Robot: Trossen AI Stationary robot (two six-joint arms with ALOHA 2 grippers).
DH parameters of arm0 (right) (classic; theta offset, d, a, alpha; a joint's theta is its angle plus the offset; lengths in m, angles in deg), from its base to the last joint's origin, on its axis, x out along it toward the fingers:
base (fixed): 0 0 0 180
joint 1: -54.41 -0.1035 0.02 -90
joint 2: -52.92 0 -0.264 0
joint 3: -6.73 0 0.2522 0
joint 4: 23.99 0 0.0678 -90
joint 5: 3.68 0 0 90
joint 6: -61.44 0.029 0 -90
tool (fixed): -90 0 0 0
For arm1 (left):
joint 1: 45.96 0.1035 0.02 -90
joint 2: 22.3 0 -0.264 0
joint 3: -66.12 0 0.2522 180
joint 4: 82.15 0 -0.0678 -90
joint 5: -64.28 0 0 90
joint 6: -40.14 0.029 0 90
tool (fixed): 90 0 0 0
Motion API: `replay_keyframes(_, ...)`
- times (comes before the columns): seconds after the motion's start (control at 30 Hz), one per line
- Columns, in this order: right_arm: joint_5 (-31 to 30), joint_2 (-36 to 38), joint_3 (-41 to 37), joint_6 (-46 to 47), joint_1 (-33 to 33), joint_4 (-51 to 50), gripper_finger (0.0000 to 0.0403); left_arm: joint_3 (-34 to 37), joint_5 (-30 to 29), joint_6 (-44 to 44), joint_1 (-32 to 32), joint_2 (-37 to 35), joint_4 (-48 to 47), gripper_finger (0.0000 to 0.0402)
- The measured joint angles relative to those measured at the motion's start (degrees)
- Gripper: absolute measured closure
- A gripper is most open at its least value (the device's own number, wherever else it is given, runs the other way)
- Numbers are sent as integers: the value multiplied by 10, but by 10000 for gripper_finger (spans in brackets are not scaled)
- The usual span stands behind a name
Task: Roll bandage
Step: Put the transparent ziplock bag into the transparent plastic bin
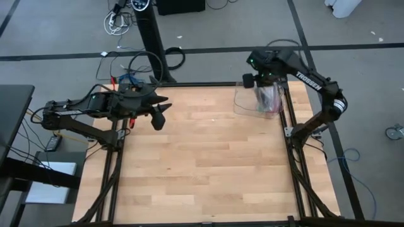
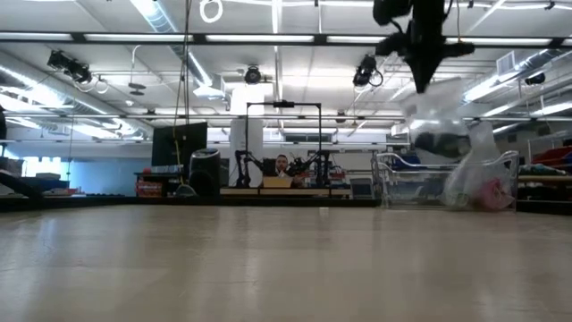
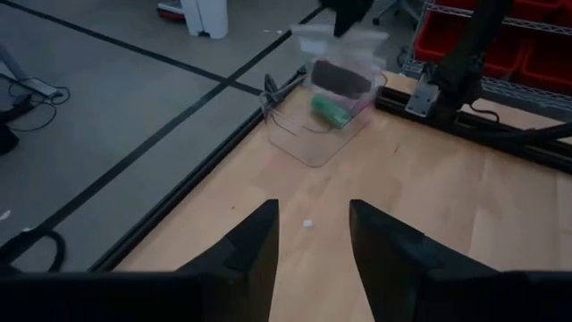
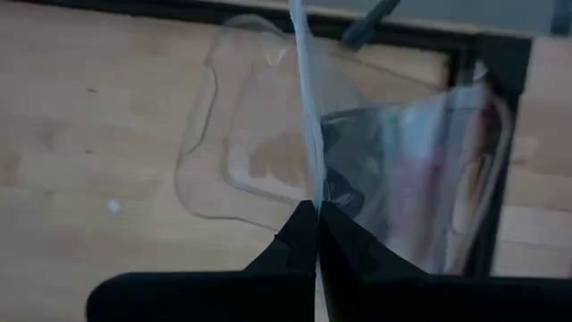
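Observation:
A clear plastic bag hangs at the table's far right corner, with its lower part in a clear bin. A dark roll, the bandage, shows inside it, along with a green item and something pink. My right gripper is above the bag and shut on its top. My left gripper is open and empty, level above the table's far left part. It points toward the bag. My right gripper pinches the bag's top edge between its two shut fingers, coming from above and pointing down. The bag hangs below the fingers. Its lower part hangs in the bin, and the contents sag inside it.
The black frame rail runs along the table's right edge beside the bag, and red bins stand beyond it. Bare wood fills the middle and near part of the table. A small white speck lies ahead of my left gripper.

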Motion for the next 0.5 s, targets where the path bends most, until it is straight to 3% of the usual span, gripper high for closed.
replay_keyframes(0.23, 68, 26, -159, 43, 18, 157, 403, 0, 0, 0, 0, 6, -2, 256)
replay_keyframes(0.5, 67, 28, -153, 66, 32, 229, 403, 0, 0, 0, 0, 23, -11, 256)
